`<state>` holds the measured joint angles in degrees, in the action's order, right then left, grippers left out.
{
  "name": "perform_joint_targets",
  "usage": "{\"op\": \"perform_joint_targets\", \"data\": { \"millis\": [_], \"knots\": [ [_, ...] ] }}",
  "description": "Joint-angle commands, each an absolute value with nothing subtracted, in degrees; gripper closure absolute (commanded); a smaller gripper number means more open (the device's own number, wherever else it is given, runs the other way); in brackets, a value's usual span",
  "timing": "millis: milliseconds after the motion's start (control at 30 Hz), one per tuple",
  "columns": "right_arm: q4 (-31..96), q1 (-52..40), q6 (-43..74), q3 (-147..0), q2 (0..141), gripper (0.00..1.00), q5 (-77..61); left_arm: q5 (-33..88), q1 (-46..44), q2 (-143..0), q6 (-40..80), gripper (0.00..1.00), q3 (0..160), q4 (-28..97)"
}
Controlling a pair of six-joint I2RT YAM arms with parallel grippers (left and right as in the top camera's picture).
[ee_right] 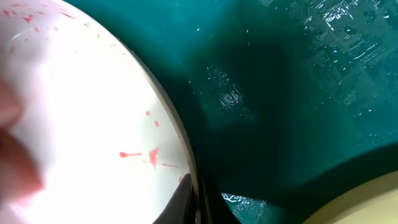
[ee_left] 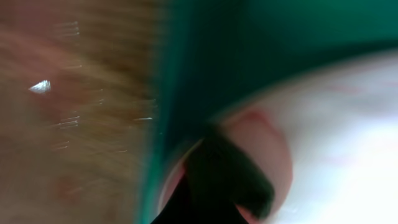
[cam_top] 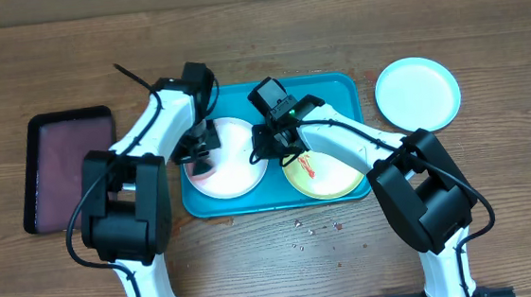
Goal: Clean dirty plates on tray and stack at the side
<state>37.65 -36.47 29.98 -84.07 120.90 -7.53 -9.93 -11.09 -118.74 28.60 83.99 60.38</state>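
The turquoise tray (cam_top: 336,81) holds the white plate (cam_top: 239,170) on its left and the yellow-green plate (cam_top: 335,181), with a red smear, on its right. The pale blue plate (cam_top: 418,94) lies on the table to the right of the tray. My right gripper (cam_top: 270,148) pinches the white plate's right rim; in the right wrist view its fingers (ee_right: 198,205) sit on either side of the rim of the red-specked plate (ee_right: 93,124). My left gripper (cam_top: 199,152) is at the plate's left edge. Its blurred view shows a dark green piece held at the fingertips, with pink beside it.
A black tray with a maroon inside (cam_top: 63,169) lies on the table at the left. Small crumbs (cam_top: 315,228) are scattered on the wood in front of the turquoise tray. The two arms stand close together over the tray.
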Motion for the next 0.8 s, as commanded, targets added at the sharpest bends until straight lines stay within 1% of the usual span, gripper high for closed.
{"op": "perform_joint_targets", "data": {
  "millis": [0, 233, 400, 500, 600, 667, 700, 767],
  "knots": [
    [38.30, -36.03, 30.04, -83.59, 119.66, 0.96, -3.70, -23.22, -8.80, -120.09, 33.58, 0.96, 88.47, 63.94],
    [38.00, -36.05, 29.54, -83.81, 119.37, 0.96, -3.70, -22.31, -6.13, -116.60, 39.27, 0.96, 93.54, 70.41],
    [38.06, -36.18, 24.75, -84.51, 117.58, 0.96, -4.12, -18.17, -2.48, -106.48, 39.22, 0.96, 93.51, 72.12],
    [38.02, -37.04, 19.66, -85.34, 114.15, 0.96, -3.09, -16.43, 2.09, -98.70, 39.22, 0.96, 93.51, 74.94],
    [38.00, -38.63, 18.48, -86.72, 109.97, 0.96, 1.91, -16.43, 7.33, -93.80, 39.27, 0.96, 93.47, 78.94],
    [38.02, -39.92, 15.59, -87.57, 107.77, 0.96, 5.02, -16.45, 10.72, -91.83, 39.24, 0.96, 93.36, 80.55],
    [38.00, -41.71, 12.08, -88.33, 105.75, 0.96, 9.89, -16.08, 14.17, -90.32, 39.27, 0.96, 92.92, 81.54],
    [37.63, -44.12, 8.32, -88.77, 104.01, 0.96, 18.24, -13.91, 17.21, -89.65, 39.24, 0.95, 92.42, 81.87]
  ]
}}
